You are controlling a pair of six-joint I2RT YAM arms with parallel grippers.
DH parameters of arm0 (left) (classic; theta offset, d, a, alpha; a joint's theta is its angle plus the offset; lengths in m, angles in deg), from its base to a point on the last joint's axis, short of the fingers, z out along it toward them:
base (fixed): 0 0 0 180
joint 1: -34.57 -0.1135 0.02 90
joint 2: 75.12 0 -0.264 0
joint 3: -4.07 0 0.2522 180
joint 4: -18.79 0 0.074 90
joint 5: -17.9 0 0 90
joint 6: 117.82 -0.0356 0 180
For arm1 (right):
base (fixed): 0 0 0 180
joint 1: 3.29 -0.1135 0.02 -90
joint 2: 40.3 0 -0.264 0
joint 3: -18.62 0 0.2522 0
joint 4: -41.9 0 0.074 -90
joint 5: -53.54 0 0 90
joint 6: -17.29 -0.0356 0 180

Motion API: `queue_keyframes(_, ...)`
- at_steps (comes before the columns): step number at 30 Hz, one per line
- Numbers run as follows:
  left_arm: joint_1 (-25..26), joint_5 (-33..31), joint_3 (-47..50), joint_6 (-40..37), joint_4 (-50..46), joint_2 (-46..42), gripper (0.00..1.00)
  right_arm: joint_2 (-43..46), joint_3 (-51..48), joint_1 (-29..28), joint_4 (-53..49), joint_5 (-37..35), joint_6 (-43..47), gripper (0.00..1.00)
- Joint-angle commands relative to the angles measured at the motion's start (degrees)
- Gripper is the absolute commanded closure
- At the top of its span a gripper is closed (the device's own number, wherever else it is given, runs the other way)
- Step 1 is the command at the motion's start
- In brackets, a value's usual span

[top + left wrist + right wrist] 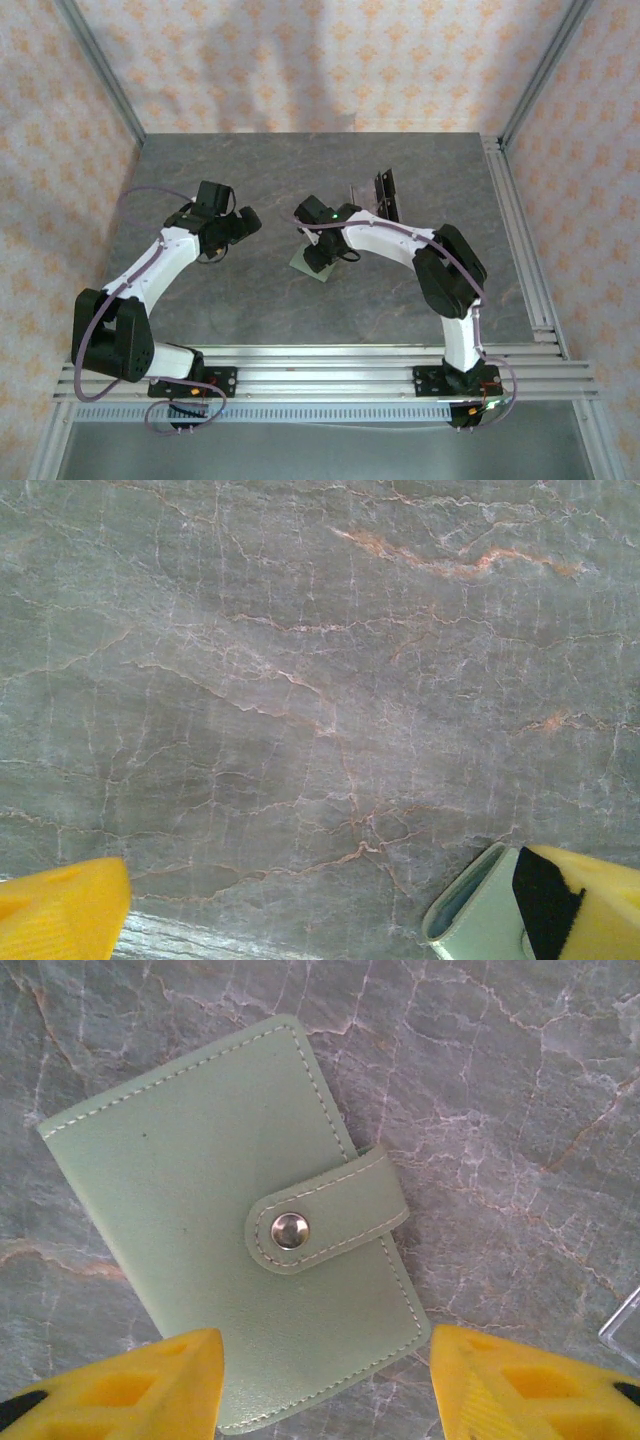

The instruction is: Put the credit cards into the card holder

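One card holder (200, 1180), tab snapped, on the table (500, 1110).

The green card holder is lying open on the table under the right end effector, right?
No, the card holder is closed, its tab snapped shut, as the right wrist view shows; it does lie on the table under the right end effector.

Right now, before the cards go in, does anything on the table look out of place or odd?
Nothing looks spilled or damaged. One thing stands out: the wallet lies shut, its tab snapped down, so no card can enter yet. The cards lie apart from it, farther back.
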Motion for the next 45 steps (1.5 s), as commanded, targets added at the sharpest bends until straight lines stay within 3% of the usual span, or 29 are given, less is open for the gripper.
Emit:
queue_keyframes(1,0.4,-1.1,1.0,1.3,0.0,-0.9,0.0,-0.1,-0.1,-0.4,0.8,-0.7,3.0,0.43)
queue_keyframes(14,0.5,-1.4,1.8,1.6,0.1,-1.3,0.0,-5.6,5.2,-1.0,0.6,-1.8,5.0,0.44)
queue_keyframes(23,0.5,-1.2,1.6,1.5,-0.2,-1.7,0.0,-7.1,5.3,-1.0,1.3,-5.7,5.4,0.59)
queue_keyframes(29,0.5,-0.8,1.6,1.7,-0.1,-1.8,0.0,-5.7,6.1,-1.0,1.6,-6.4,5.3,0.49)
queue_keyframes(45,0.7,-0.7,1.8,2.1,-0.1,-2.1,0.0,-6.9,7.8,-1.0,2.2,-7.2,6.4,0.54)
